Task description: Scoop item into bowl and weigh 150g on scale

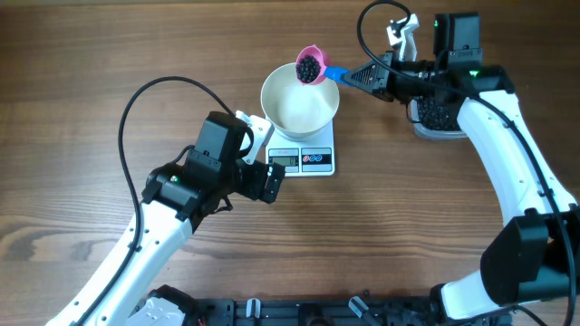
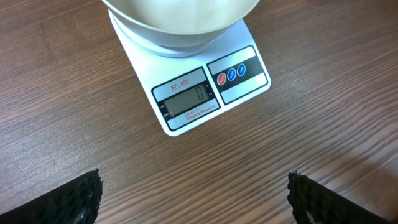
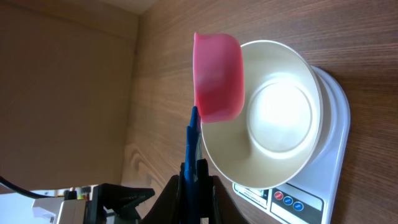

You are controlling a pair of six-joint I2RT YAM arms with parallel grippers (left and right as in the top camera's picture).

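The beans (image 1: 309, 67) are seen as a small dark heap of tiny round black grains, filling a pink scoop (image 1: 311, 65) that is held just above the far rim of the white bowl (image 1: 292, 109). The bowl looks empty and is set on the white scale (image 2: 205, 93), near the middle of the table, where a zero is shown on the grey display. More beans are seen in a clear tub (image 1: 435, 116) towards the right edge, partly hidden under the right arm.

The right gripper (image 3: 194, 186) is clamped on the scoop's blue handle (image 3: 194, 149). The left gripper (image 2: 196, 199) is spread wide and holds nothing, just left of the scale.

The beans are judged to be hard, smooth and light, likely to roll and bounce if dropped. They cannot sensibly be pinched, so they are best carried in the scoop, gripped by its stiff handle. A slow tilt over the bowl's centre would be called for, since a spill onto the scale would falsify the weight.
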